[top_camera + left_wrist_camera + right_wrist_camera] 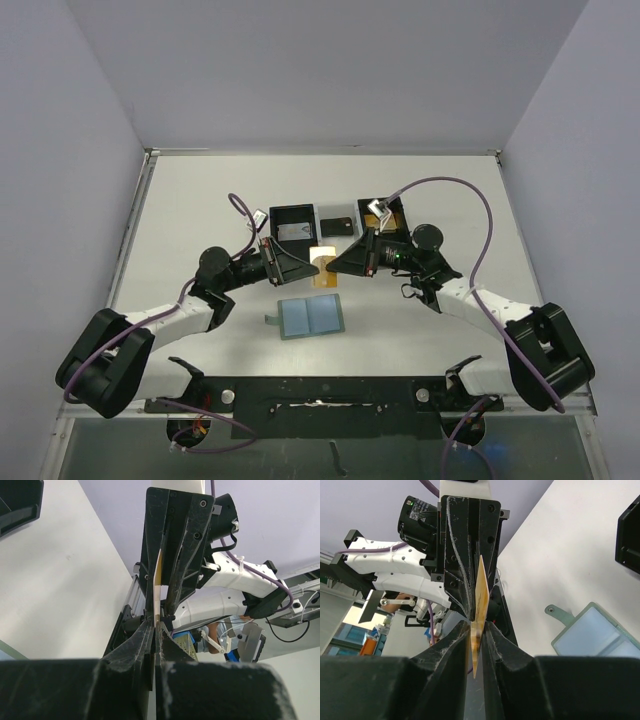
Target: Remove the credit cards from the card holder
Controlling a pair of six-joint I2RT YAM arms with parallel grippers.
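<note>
A gold-orange credit card (324,266) hangs in the air between my two grippers, above the table's middle. My left gripper (306,265) is shut on its left edge. My right gripper (341,262) is closing on its right edge. In the right wrist view the card (481,592) stands edge-on between my right gripper's (477,626) fingertips. In the left wrist view its pale edge (158,577) runs up from my left gripper (156,625). The card holder (311,317) lies open and flat on the table below, pale blue inside up, also seen in the right wrist view (600,632).
Two black open-topped boxes (294,225) (386,214) stand behind the grippers. A dark card (337,226) lies between them, and a pale grey card (293,233) lies in the left box. Grey walls close the table's back and sides.
</note>
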